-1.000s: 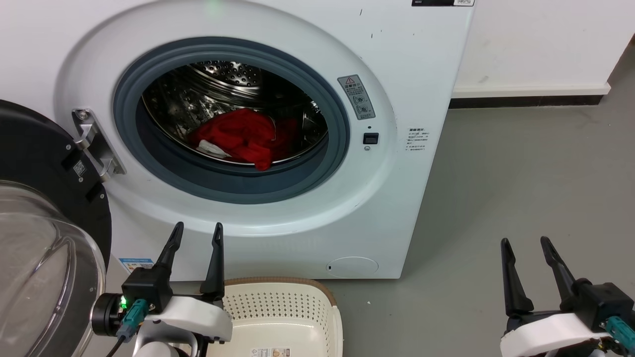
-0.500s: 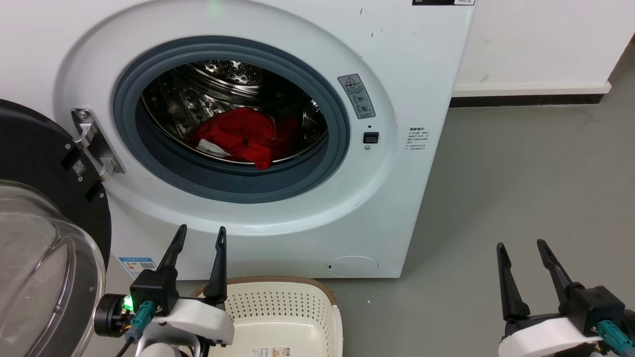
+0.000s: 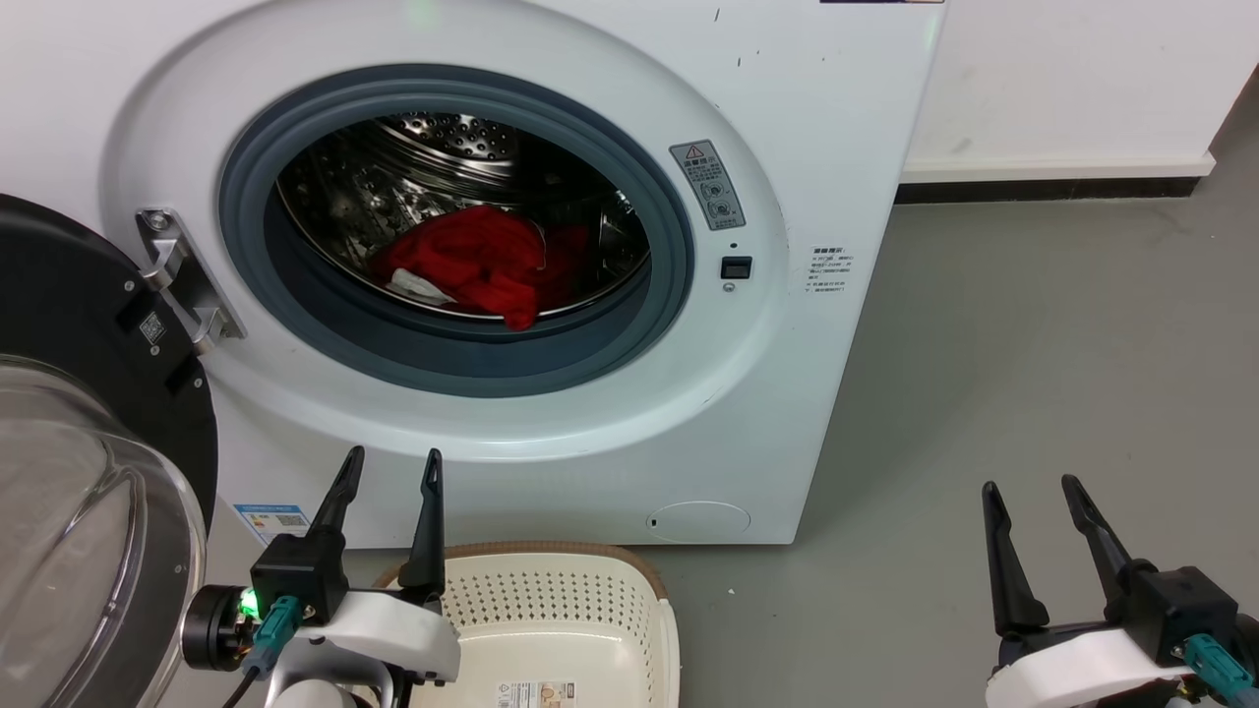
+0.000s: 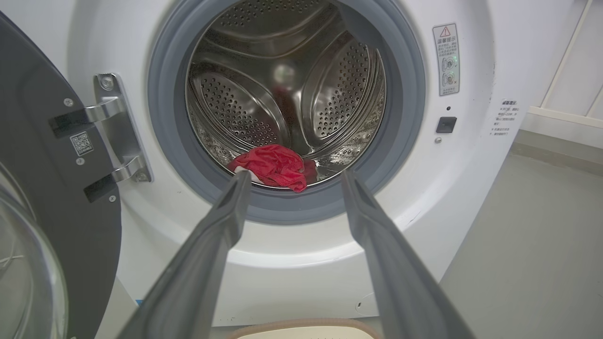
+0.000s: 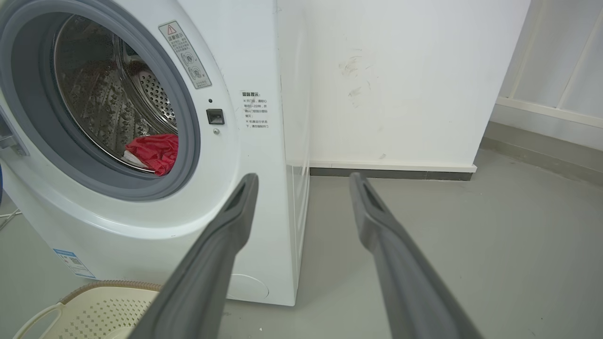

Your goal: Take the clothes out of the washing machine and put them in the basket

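Well, step in hand: the very start, by my judgement. Nothing is lifted out and the reach into the drum (image 4: pixel 282 70) is not yet made.
Clothes: a red heap (image 3: pixel 472 261) with a scrap of white trim lies low at the front of the steel drum, one fold drooping toward the grey rubber ring (image 3: pixel 472 369). Whether it is one garment or several I cannot tell.
Washing machine (image 3: pixel 807 118): its glass door (image 3: pixel 59 295) stands open at the left, so the porthole is unobstructed.
Basket (image 3: pixel 551 595): on the floor (image 3: pixel 1033 344) just in front of the machine, below the porthole. The part in view holds no clothes.
Left gripper (image 3: pixel 392 454): fingers spread wide and empty, over the basket's left rim, aimed at the porthole.
Right gripper (image 3: pixel 1028 486): fingers likewise spread and empty, over bare floor well right of the machine.
Next move: the left arm seems best placed. It would need to rise and go in through the ring with fingers apart, then close on a thick fold without catching the rubber lip.
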You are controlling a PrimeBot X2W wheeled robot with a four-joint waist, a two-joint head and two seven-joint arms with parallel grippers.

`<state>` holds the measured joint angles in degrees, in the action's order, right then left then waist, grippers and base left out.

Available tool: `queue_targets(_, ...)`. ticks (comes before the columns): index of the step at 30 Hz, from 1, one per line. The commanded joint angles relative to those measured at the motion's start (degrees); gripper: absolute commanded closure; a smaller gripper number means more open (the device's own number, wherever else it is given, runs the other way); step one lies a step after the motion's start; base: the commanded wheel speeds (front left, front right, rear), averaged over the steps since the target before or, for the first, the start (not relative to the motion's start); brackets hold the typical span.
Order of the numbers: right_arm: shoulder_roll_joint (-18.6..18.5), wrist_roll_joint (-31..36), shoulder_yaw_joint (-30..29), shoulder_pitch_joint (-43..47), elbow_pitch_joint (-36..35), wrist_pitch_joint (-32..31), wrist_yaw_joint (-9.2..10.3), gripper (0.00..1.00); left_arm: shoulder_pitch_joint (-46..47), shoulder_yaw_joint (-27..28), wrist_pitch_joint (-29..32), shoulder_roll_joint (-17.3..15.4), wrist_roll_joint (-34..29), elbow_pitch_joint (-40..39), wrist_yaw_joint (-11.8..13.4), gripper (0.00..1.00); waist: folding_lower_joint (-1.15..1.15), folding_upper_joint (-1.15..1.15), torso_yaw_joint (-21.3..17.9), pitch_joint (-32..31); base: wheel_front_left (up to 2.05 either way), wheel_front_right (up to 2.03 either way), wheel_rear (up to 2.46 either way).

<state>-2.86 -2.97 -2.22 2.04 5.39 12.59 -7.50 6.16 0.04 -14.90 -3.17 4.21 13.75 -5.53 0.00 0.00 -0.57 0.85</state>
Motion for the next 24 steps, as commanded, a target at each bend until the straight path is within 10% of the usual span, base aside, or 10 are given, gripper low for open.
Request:
queue_targets(1, 0.0, -0.1, 0.1, -0.5, -0.2, 0.1, 0.02, 0.0, 0.5, 0.0, -0.4, 0.1, -0.2, 0.1, 0.1, 0.0, 0.0, 0.0, 0.0, 0.1, 0.0, 0.0, 0.0)
queue_targets(24, 0.0, -1.7, 2.0, -7.2, -2.5, 1.1, 0.02, 0.0, 21.5, 1.0, 1.5, -5.9, 0.0, 10.0, -1.0, 0.0, 0.0, 0.0, -6.0, 14.2, 0.0, 0.0, 0.0)
